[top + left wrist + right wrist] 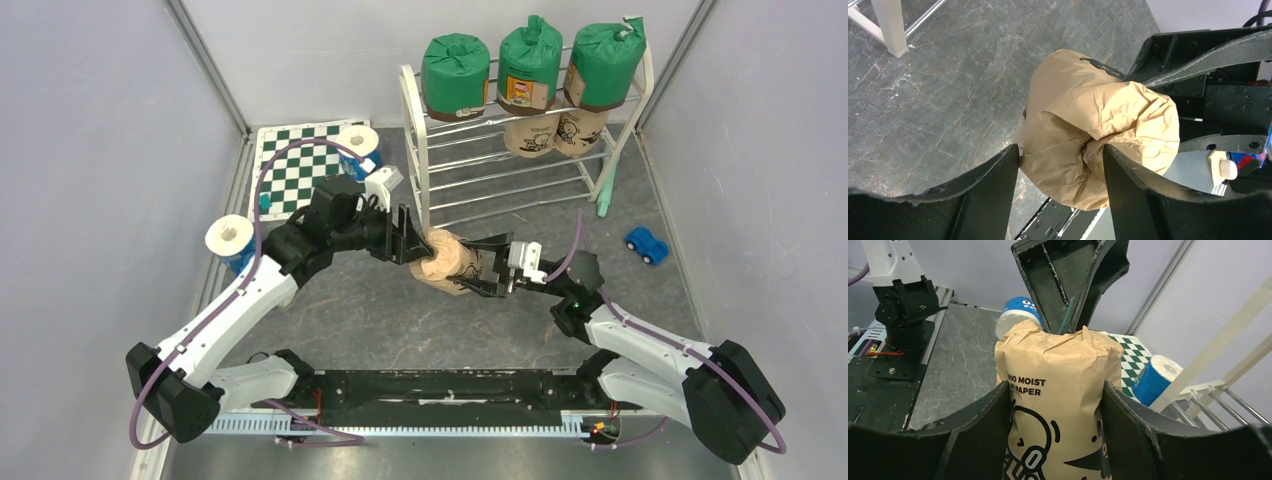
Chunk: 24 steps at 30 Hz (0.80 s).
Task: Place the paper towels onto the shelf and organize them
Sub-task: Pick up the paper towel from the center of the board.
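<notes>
A tan paper towel roll (455, 262) with black drawings is held above the table by my right gripper. My left gripper (418, 243) is part open at its crumpled end (1088, 130), one finger (1120, 180) near the centre dent and the other near the outer edge. My right gripper (482, 272) is shut on the roll's sides (1058, 390). The white shelf (415, 150) holds three green rolls (530, 60) on its top tier and two tan rolls (555, 130) below. Two blue-wrapped white rolls stand at the left: one (358, 148) on the mat and one (232, 243) by the left arm.
A green-and-white chessboard mat (295, 170) lies at the back left. A small blue toy car (647, 244) sits right of the shelf. A pale green object (607, 190) leans at the shelf's right end. Grey walls close in both sides.
</notes>
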Available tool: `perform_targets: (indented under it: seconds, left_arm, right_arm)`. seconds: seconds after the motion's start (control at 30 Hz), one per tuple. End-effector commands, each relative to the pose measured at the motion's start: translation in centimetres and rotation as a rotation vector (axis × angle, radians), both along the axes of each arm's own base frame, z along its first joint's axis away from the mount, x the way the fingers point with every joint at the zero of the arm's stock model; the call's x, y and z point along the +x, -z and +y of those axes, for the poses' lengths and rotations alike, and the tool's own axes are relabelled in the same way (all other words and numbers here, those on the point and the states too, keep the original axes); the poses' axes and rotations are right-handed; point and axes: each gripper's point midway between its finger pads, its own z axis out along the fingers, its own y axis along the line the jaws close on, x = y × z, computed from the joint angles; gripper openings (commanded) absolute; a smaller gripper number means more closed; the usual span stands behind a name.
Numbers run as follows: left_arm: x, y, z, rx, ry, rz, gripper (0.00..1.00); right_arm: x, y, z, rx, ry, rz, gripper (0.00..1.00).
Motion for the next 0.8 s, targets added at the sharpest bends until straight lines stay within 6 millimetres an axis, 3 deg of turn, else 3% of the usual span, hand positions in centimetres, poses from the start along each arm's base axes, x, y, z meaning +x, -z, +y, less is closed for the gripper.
perform_targets:
  seconds: [0.0, 0.1, 0.43, 0.6, 0.77]
  left_arm:
    - [-0.4, -0.1, 0.5, 0.035, 0.026, -0.019, 0.68]
    - [-0.5, -0.2, 0.1, 0.018, 0.038, -0.008, 0.64]
    - [-0.9, -0.2, -1.2, -0.026, 0.082, 0.035, 0.38]
    - [-0.8, -0.7, -1.0, -0.027, 0.073, 0.011, 0.17]
    - [-0.4, -0.8, -0.3, 0.011, 0.031, -0.011, 0.07]
  right_arm:
    - [-0.1, -4.4, 0.0, 0.078, 0.002, -0.123, 0.4]
    - [-0.2, -4.4, 0.1, 0.073, -0.007, -0.123, 0.41]
    - [0.6, -2.8, 1.0, -0.012, 0.009, -0.093, 0.44]
    - [1.7, -2.0, 1.4, -0.074, 0.041, -0.071, 0.58]
    - [3.1, -0.8, 1.9, -0.173, 0.09, -0.03, 0.81]
